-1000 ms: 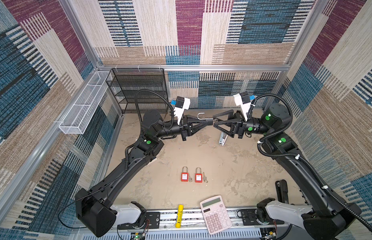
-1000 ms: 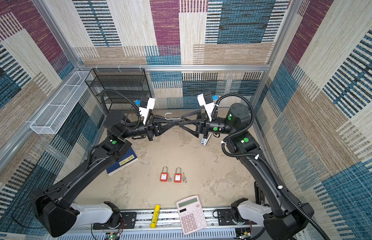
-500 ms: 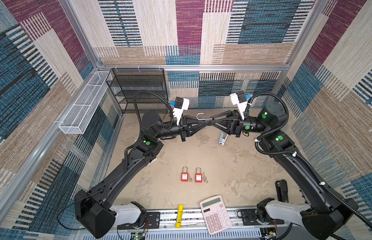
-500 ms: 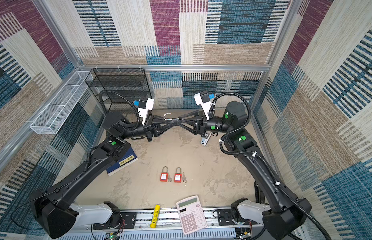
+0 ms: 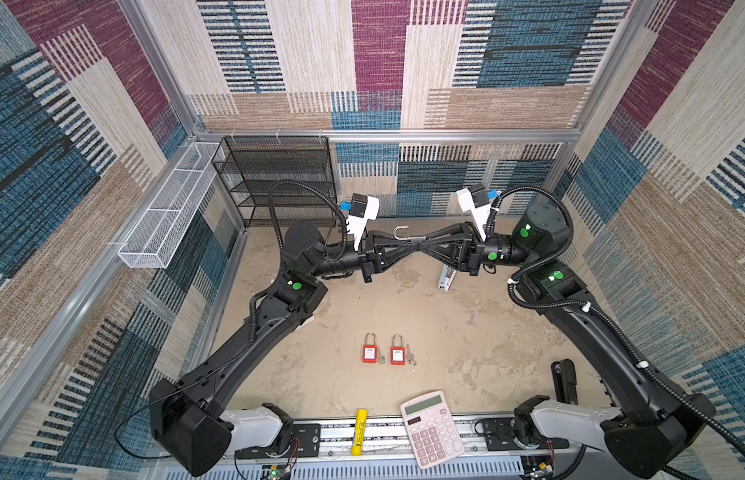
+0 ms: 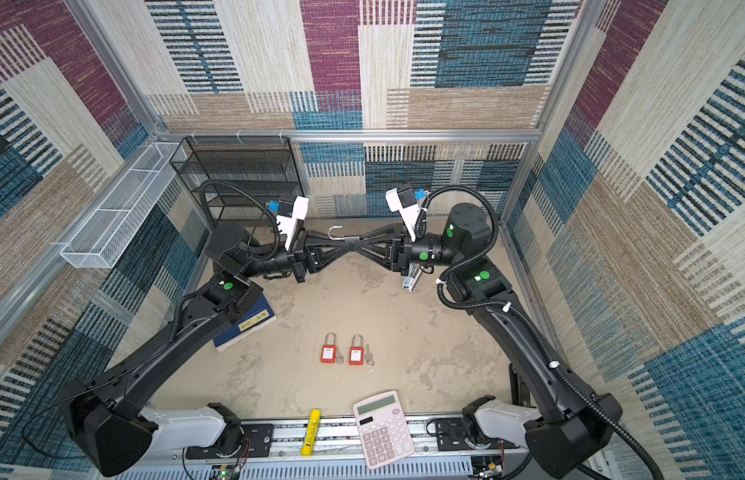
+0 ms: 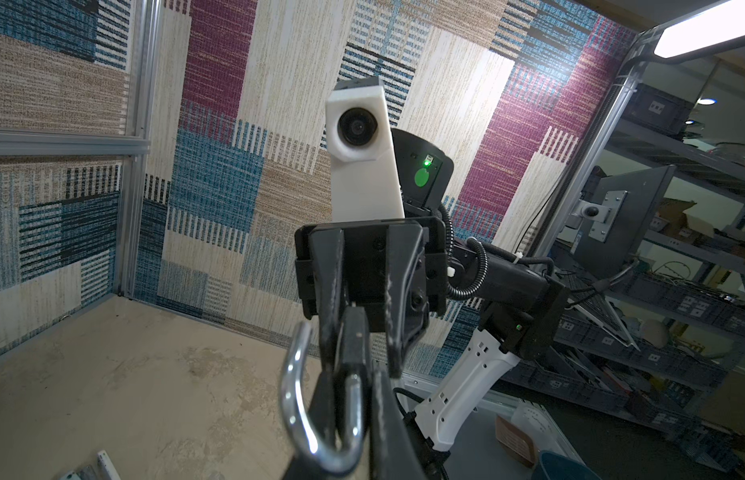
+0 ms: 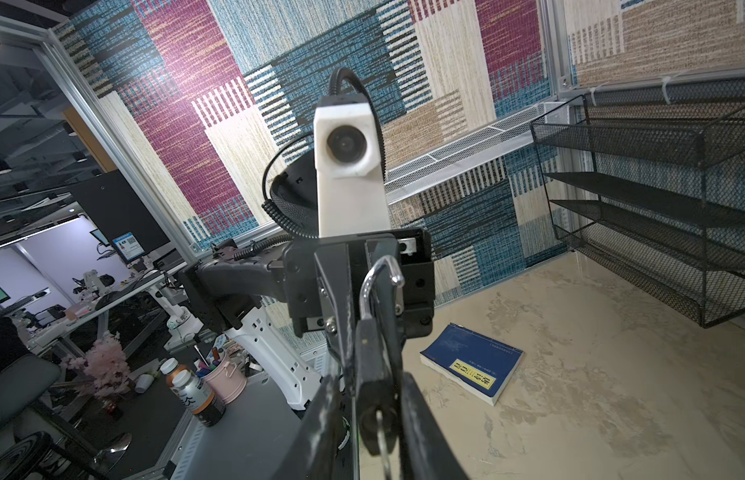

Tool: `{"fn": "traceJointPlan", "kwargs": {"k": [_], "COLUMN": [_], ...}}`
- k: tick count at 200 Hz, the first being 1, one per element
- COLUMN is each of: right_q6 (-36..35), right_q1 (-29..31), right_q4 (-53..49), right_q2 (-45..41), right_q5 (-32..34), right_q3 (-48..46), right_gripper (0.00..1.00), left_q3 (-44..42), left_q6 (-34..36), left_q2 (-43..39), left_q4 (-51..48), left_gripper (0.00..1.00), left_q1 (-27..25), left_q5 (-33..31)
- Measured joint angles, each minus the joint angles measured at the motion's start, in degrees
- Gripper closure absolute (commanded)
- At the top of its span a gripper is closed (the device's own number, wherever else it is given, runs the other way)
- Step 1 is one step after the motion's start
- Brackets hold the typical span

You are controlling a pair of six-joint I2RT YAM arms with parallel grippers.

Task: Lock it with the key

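Two black robot arms meet tip to tip in mid-air over the back of a sandy worktop (image 5: 466, 324). The left gripper (image 5: 410, 246) is closed tight, its fingers (image 7: 389, 432) clamped on a black padlock (image 8: 375, 361) near the shackle end. The silver shackle (image 7: 298, 411) stands open, with one leg in the lock body and the free leg curling out beside the left fingers like a hook (in both top views it shows as a small silver hook just behind those fingers, toward the back wall).

The lock body runs from the left fingers straight toward the right gripper (image 5: 428, 246). That gripper's fingers (image 8: 420, 432) are narrow and sit one on each side of the body's far end. A thin silver key (image 8: 381, 440) sticks out of that end, between the right fingers. I cannot tell whether they pinch the key or the lock, or only flank them.

Well below the fingers and toward the front, a red padlock (image 5: 369, 353) and a second red padlock (image 5: 398, 354) lie side by side on the worktop. Farther forward, at the front edge, lie a pale pink calculator (image 5: 432, 428) and a yellow tube (image 5: 358, 426). A blue book (image 6: 246, 322) lies under the left arm. A black wire rack (image 5: 279, 178) stands behind the left gripper.
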Motion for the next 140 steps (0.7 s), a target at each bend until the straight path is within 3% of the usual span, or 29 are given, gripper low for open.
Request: {"fn": "traceJointPlan", "kwargs": {"k": [60,69,92,140], "right_q6": [-0.55,-0.66,-0.15,-0.15], "right_q1": [0.2,0.2,0.26,0.31], "right_q4": [0.46,0.5,0.44,0.39], "right_q2": [0.5,0.5,0.52,0.35], "right_q5": [-0.63,-0.83,-0.92,-0.74], "right_q3": [-0.07,-0.07,-0.02,-0.02], "right_gripper": [0.93,0.96,1.0,1.0], "left_q3": [-0.22,-0.22,-0.2,-0.22], "left_q6": [-1.22,-1.25,-0.98,0.0], "left_q2": [0.07,0.11,0.26,0.02], "left_q4": [0.04,0.04,-0.02,-1.62], "left_gripper": [1.0,0.85,0.64,0.54], "left_q1": [0.02,0.04,0.04,0.11], "left_q5": [0.0,0.0,-0.26,-1.6]}}
